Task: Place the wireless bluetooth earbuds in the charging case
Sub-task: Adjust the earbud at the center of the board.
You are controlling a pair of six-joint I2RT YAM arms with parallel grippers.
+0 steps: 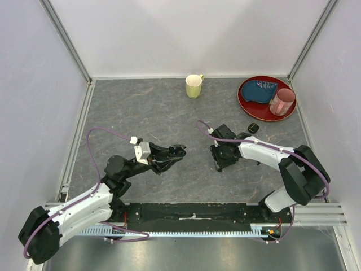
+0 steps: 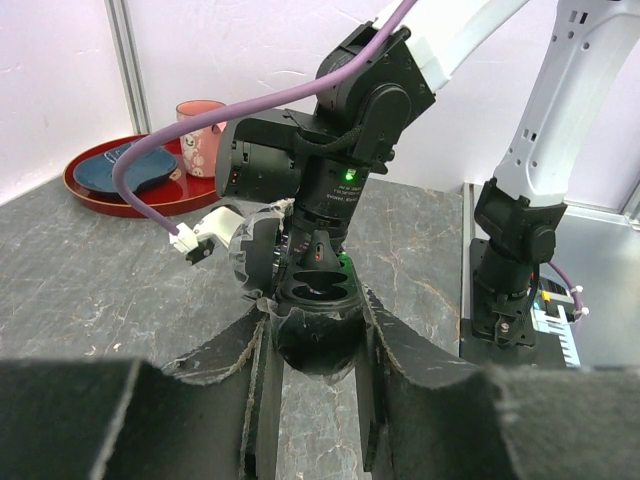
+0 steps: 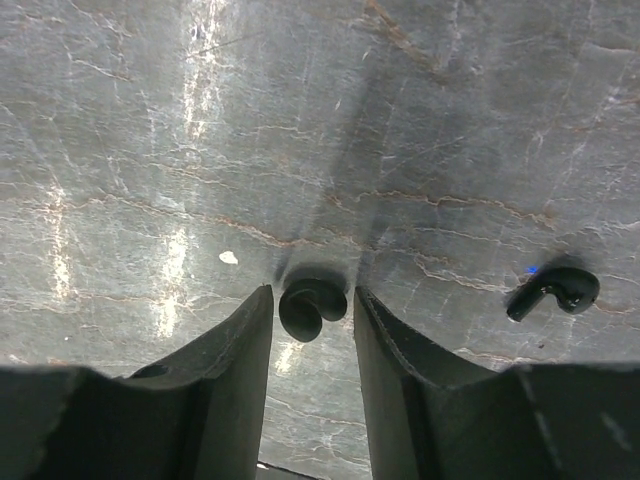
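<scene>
My left gripper (image 2: 315,308) is shut on the charging case (image 2: 318,345), a glossy black rounded box, and holds it above the table, left of centre in the top view (image 1: 179,150). My right gripper (image 3: 312,295) points down at the table, open, with one tiny black earbud (image 3: 312,308) lying between its fingertips, not touching either. A second earbud (image 3: 555,292) lies on the table to the right of that gripper. In the top view the right gripper (image 1: 220,159) sits at the table's middle and the second earbud shows just beside the right arm.
A yellow mug (image 1: 194,86) stands at the back centre. A red tray (image 1: 245,101) at the back right holds a blue dish (image 1: 263,90) and a pink cup (image 1: 282,101). A small black oval object (image 1: 252,127) lies just in front of the tray.
</scene>
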